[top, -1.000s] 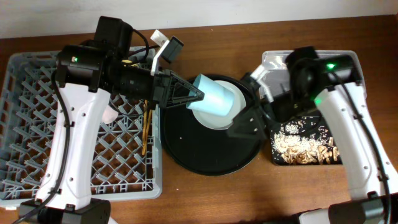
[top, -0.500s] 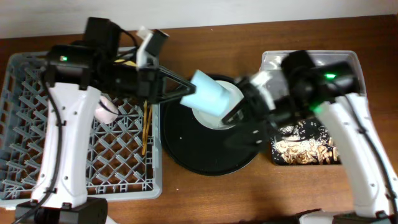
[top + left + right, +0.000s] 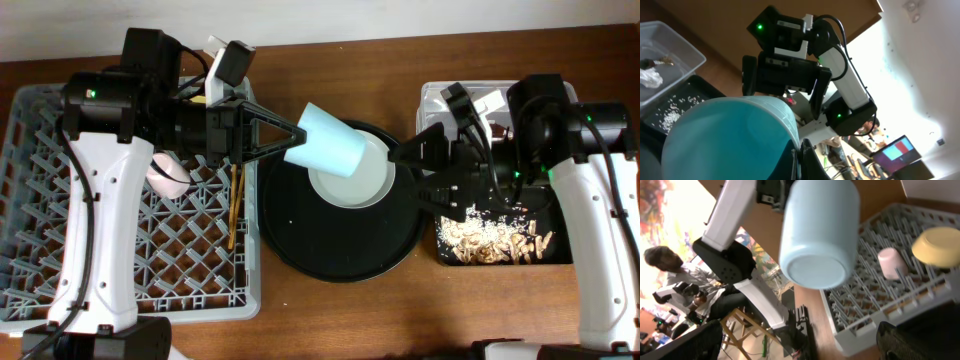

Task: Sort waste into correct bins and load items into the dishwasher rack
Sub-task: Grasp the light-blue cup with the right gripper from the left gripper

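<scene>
Right, you're gripping the light blue cup in your left hand, fingers closed on its end. It's hanging tipped on its side in the air, over the far edge of the round black tray and partly over the grey plate that's sitting on it. From the right wrist view the cup's flat base is facing you at a slant. From the left wrist view the cup is filling the lower frame.

Your right hand is hovering just beside the plate's right side with its fingers spread wide and nothing between them. It's apart from the cup.

Over on the left, the grey rack is carrying a pink cup lying among the pegs. The two chopsticks are resting along its right edge. The right wrist camera is also catching a yellow bowl in there, near the pink cup.

On the right, the clear tub is holding the white napkin. Just in front of it, the shallow black tray is carrying the beige crumbs. Your right arm is blocking part of both. Everything's sitting on the brown desk.
</scene>
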`<state>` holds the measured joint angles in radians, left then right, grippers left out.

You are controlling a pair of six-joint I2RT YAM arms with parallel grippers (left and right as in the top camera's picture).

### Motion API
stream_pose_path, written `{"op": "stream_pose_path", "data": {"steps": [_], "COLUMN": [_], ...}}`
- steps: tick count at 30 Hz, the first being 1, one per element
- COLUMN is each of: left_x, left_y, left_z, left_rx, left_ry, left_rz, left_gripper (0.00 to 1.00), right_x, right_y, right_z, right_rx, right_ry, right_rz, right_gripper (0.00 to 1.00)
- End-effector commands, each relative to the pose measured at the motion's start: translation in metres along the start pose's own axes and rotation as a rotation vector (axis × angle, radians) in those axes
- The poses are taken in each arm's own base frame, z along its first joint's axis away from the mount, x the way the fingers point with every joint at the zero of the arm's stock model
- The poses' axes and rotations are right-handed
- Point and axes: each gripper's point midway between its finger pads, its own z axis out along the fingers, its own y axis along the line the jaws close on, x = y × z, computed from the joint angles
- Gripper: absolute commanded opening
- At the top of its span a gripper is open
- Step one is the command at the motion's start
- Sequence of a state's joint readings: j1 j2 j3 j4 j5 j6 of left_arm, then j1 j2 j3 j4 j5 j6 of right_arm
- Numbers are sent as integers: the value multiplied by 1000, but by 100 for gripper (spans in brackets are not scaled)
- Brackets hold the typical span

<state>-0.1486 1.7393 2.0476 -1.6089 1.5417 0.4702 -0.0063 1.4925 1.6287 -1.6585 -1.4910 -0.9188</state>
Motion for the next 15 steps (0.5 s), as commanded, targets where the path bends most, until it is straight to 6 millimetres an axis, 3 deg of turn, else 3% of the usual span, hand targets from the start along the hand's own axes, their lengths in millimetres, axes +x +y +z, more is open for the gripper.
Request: {"op": "stream_pose_path", "data": {"steps": [1,5,15], "left_x": [0,4,9], "left_y": [-8,-12,-17], "left_z": [6,16,26], "left_rx": [43,67,91], "left_ry": [-1,24,47], "left_rz": [64,75,97], "left_gripper": [0,1,0], "right_x": [-3,-3,1], "right_y": [11,7,4], "right_z": [16,17,33], "right_rx": [-91,-95,-144], "right_ry": [-14,-12,17], "right_rz": [-86,-89,-118], "right_gripper": [99,89,90]}}
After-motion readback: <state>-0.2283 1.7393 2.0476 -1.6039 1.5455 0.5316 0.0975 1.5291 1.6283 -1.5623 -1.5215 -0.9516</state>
